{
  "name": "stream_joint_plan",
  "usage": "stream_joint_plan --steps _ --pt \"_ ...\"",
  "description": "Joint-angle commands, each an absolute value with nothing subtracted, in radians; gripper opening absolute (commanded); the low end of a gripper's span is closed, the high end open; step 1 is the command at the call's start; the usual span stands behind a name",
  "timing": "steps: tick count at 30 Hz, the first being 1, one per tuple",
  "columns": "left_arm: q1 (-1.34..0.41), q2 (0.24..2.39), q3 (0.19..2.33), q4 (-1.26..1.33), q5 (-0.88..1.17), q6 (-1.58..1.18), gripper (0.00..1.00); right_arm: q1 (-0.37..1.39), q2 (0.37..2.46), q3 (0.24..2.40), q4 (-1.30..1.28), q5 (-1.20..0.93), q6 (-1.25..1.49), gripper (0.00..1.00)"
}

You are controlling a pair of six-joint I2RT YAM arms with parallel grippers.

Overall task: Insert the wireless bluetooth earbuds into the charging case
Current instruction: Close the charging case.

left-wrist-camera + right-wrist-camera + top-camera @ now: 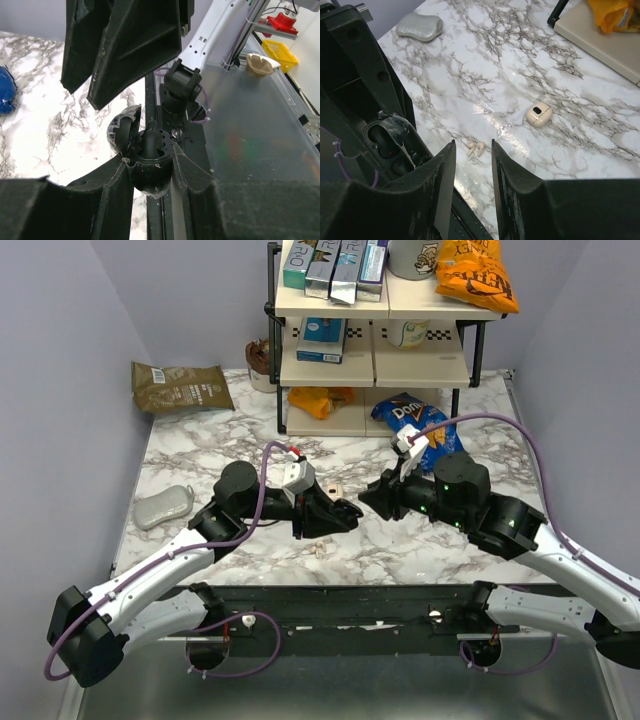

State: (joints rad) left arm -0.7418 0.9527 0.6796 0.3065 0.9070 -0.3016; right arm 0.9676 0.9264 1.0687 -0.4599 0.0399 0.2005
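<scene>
My left gripper [345, 513] [150, 165] is shut on a black open case [147, 172] with taped edges. A glossy black earbud [151, 137] stands in one of its wells. The black case also shows in the right wrist view [390, 145]. My right gripper [368, 498] [473, 145] is open and empty, tip to tip with the left one. Its fingers [120, 45] hang beside the black case. The pale beige charging case [333, 488] [539, 113] lies closed on the marble. The cream-white earbud pair [320, 548] [476, 147] lies on the table below the right gripper's jaws.
A grey pebble-shaped pouch [163, 506] [419, 26] lies at the left. A shelf rack [375, 360] with snacks stands at the back, a blue Doritos bag [415, 425] under it. A brown bag [182, 387] lies back left. The table's front edge [330, 585] is near.
</scene>
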Motion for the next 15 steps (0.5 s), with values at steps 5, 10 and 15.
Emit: stream_joint_plan --steps 5,10,15 --pt "-0.746 0.933 0.681 0.367 0.870 -0.311 0.00 0.969 0.923 1.072 -0.433 -0.050 0.196 0.42" --pt "-0.746 0.928 0.680 0.362 0.858 -0.307 0.00 0.968 0.937 1.074 -0.433 -0.097 0.190 0.41" --pt "-0.746 0.928 0.687 0.350 0.848 -0.295 0.00 0.968 0.939 1.072 -0.428 -0.129 0.186 0.41"
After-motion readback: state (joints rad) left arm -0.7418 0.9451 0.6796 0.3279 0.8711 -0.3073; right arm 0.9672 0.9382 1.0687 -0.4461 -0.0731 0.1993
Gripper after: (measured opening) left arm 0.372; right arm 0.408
